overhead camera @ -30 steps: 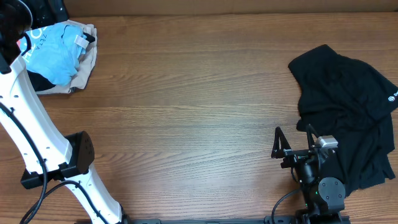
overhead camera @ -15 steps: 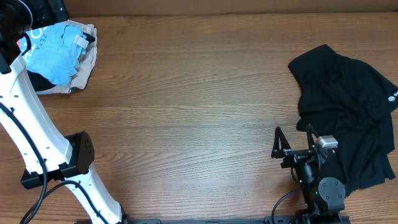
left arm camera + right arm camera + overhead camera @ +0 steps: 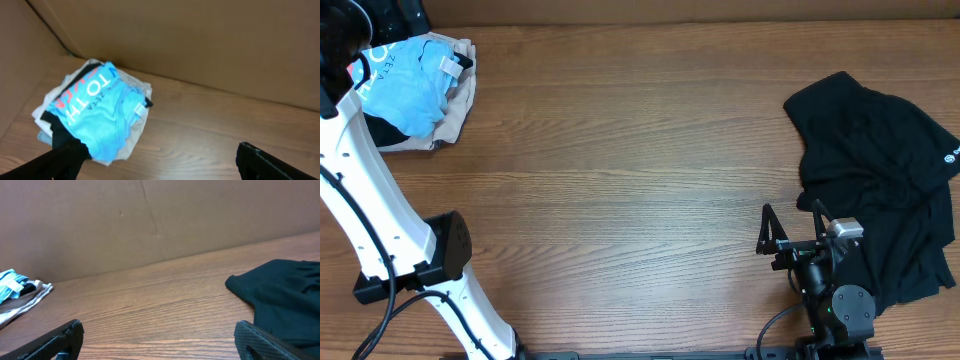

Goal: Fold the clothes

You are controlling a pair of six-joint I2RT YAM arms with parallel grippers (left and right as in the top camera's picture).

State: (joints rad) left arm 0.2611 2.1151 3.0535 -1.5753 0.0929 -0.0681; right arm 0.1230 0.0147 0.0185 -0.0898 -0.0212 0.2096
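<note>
A crumpled black garment (image 3: 875, 170) lies at the right side of the table, and its edge shows in the right wrist view (image 3: 285, 297). A stack of folded clothes with a light blue printed shirt (image 3: 408, 85) on top sits at the far left corner; it also shows in the left wrist view (image 3: 95, 117). My right gripper (image 3: 792, 226) is open and empty, low over bare wood just left of the black garment (image 3: 160, 340). My left gripper (image 3: 160, 162) is open and empty, high above the stack.
The wooden table (image 3: 620, 170) stretches between the stack and the black garment. A brown cardboard wall (image 3: 150, 220) runs along the far edge. My white left arm (image 3: 370, 200) crosses the left side of the table.
</note>
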